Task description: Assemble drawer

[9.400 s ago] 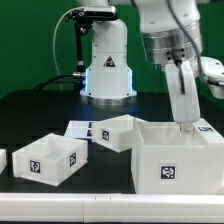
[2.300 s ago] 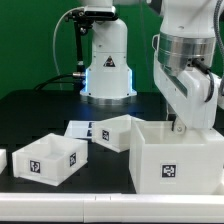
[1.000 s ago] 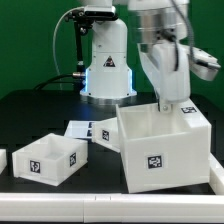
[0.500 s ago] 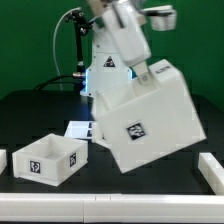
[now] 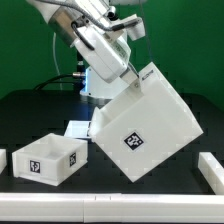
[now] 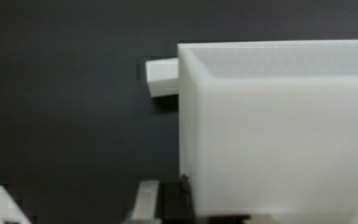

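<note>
My gripper (image 5: 136, 78) is shut on one wall of the large open white box (image 5: 148, 125), the drawer's case, which carries a marker tag. It holds the box tilted on a corner. In the wrist view the box fills much of the right half of the picture, with my gripper (image 6: 190, 208) clamped over its rim and one finger (image 6: 149, 202) outside it. A small white drawer box (image 5: 50, 158) with tags stands on the black table at the exterior view's left. A small white part (image 6: 163, 80) shows beside the case in the wrist view.
The marker board (image 5: 75, 128) lies flat behind the small drawer box, partly hidden by the held case. A white rail (image 5: 211, 166) lies at the exterior view's right front. A white piece (image 5: 2, 158) shows at the left edge. The robot base (image 5: 95, 85) stands behind.
The large case has been tipped onto a corner and moved toward the exterior view's left. It now hides the second small box that stood behind it.
</note>
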Action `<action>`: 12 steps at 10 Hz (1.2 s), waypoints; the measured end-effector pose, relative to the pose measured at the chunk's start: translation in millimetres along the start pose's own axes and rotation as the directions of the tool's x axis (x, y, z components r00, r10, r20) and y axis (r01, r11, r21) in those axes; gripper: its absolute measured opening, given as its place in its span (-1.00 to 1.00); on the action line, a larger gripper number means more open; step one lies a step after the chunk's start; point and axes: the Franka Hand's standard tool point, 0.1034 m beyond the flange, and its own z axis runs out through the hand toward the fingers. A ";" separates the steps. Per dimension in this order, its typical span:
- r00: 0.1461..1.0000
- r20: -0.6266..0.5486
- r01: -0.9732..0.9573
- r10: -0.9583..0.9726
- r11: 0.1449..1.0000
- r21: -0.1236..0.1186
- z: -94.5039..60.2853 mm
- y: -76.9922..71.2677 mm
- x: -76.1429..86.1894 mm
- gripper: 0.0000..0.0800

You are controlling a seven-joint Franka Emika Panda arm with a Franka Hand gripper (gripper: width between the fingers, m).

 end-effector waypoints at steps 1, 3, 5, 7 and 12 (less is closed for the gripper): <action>0.999 0.050 0.006 -0.007 1.000 0.026 7.1 2.8 -1.3 -0.92; 0.997 0.080 -0.015 0.015 1.000 0.008 27.7 15.5 4.6 -0.92; 0.989 0.145 -0.040 0.043 0.999 -0.025 26.6 23.6 17.0 -0.92; 0.972 0.225 -0.053 0.062 0.997 -0.049 24.5 32.0 30.3 -0.92; 0.916 0.396 -0.032 0.060 0.997 -0.075 38.1 27.0 34.0 -0.92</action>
